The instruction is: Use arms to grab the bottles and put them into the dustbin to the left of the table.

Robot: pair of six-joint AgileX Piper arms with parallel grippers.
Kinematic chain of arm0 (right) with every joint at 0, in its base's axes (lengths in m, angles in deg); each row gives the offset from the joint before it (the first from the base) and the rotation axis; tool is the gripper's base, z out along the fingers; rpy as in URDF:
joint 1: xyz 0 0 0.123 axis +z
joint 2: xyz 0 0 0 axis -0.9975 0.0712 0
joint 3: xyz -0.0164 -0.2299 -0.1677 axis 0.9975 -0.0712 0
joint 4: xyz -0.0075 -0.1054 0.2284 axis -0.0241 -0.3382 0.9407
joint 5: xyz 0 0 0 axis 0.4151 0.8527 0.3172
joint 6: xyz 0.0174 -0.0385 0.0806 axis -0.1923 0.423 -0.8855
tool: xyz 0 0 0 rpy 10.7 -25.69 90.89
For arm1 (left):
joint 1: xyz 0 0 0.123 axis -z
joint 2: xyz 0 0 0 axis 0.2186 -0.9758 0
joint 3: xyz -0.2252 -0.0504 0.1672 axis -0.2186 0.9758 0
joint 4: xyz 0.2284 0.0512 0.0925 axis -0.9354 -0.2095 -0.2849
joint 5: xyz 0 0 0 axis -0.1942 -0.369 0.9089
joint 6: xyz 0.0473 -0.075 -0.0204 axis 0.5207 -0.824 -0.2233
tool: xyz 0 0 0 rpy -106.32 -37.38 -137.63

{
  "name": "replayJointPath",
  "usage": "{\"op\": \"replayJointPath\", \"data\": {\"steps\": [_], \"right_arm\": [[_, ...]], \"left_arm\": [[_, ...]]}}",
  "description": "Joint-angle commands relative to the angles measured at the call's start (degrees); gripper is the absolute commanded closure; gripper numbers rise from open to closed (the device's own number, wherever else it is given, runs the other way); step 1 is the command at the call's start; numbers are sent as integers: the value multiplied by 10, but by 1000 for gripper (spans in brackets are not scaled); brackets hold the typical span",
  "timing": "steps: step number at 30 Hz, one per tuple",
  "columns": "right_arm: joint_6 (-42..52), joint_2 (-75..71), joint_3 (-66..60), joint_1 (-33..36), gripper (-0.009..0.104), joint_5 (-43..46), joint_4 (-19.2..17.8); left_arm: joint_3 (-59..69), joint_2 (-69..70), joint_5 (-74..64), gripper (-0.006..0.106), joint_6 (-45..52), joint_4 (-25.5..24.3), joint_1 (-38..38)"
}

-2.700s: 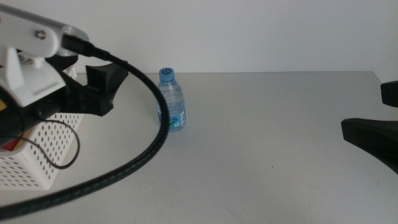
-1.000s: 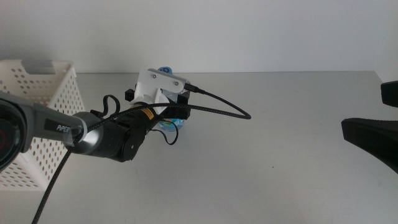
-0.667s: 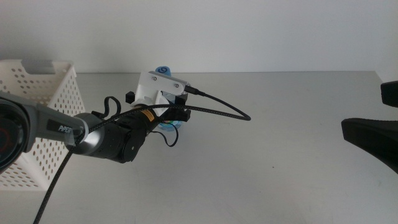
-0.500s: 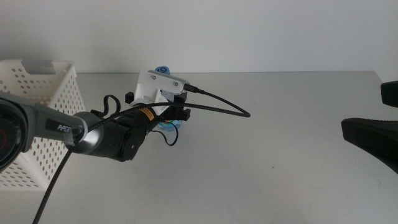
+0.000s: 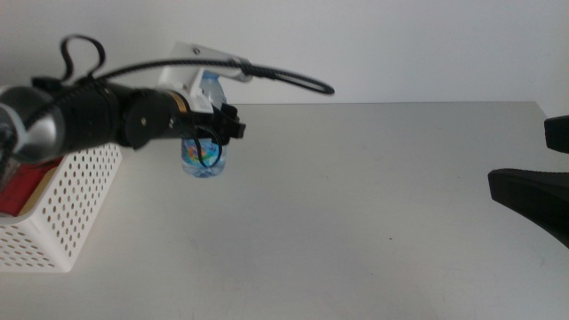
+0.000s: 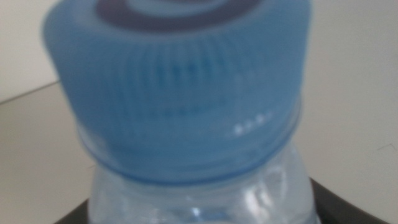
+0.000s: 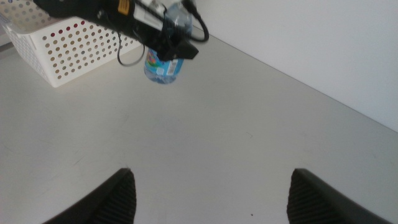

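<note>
My left gripper [image 5: 212, 126] is shut on the blue-capped water bottle [image 5: 204, 160] and holds it upright above the table [image 5: 356, 213], just right of the white perforated dustbin [image 5: 53, 213]. In the left wrist view the bottle's blue cap [image 6: 177, 81] fills the picture, with the dark jaws on either side of its neck. From the right wrist view I see the bottle [image 7: 163, 65] hanging next to the dustbin [image 7: 62, 50]. My right gripper [image 7: 217, 193] waits open over the table's right side, with nothing between its jaws.
Something red [image 5: 18, 191] lies inside the dustbin. The left arm's black cable [image 5: 267, 76] arcs above the bottle. The table's far edge meets a white wall [image 5: 400, 53].
The left arm has lifted the water bottle off the table and carried it left, toward the dustbin. The right gripper has stayed still.
</note>
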Motion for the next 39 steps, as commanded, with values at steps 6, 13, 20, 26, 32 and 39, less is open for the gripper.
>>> {"op": "replayJointPath", "data": {"steps": [6,13,20,26,32,39], "right_arm": [[3,-1,20,2,33,44,-3],[3,-1,19,2,33,44,-3],[3,-1,19,2,33,44,-3],[3,-1,19,2,33,44,-3],[3,-1,19,2,33,44,-3],[3,-1,19,2,33,44,-3]], "left_arm": [[-210,80,-309,102,-8,-16,-45],[-357,79,-562,102,23,-28,-154],[-376,66,-601,102,84,-22,-265],[-376,4,-614,102,96,27,-321],[-376,-70,-614,102,96,21,-322],[-376,-112,-637,98,97,0,-322]]}}
